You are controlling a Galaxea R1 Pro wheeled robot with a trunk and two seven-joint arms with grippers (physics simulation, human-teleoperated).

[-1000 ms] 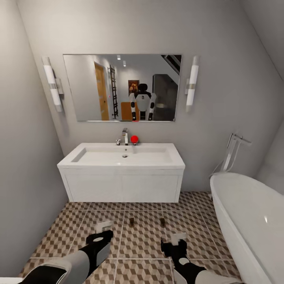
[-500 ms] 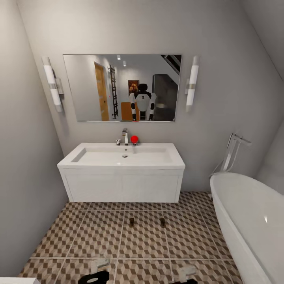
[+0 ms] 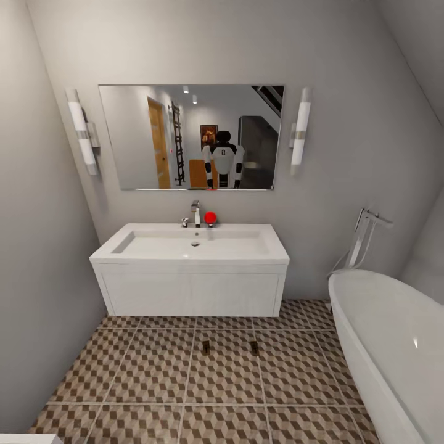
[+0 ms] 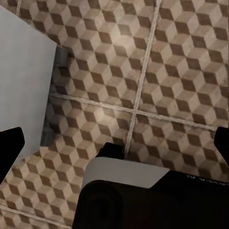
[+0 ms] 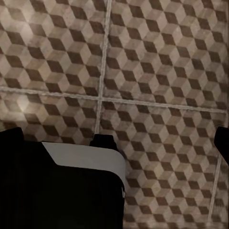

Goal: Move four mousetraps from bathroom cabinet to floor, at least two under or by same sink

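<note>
Two small dark mousetraps (image 3: pixel 205 347) (image 3: pixel 253 347) lie on the cube-patterned bathroom floor (image 3: pixel 154 370), a little in front of the white wall-hung bathroom sink (image 3: pixel 191 290). In the left wrist view my left gripper (image 4: pixel 114 143) is open over bare tiles, with its black fingertips (image 4: pixel 10 145) at the picture's two side edges. My right gripper (image 5: pixel 114 138) is open as well, black fingertips (image 5: pixel 222 142) wide apart above the floor (image 5: pixel 157 71). Neither holds anything. The cabinet is out of direct view.
A white oval bathtub (image 3: pixel 394 345) with a chrome floor tap (image 3: pixel 364 237) fills the right side. Grey walls close in on the left and behind the sink. The mirror (image 3: pixel 191 137) reflects me, with orange-brown furniture behind me. A pale grey panel (image 4: pixel 24 81) shows beside the left gripper.
Both arms have pulled back and dropped out of the bottom of the head view. The two mousetraps on the floor have not moved.
</note>
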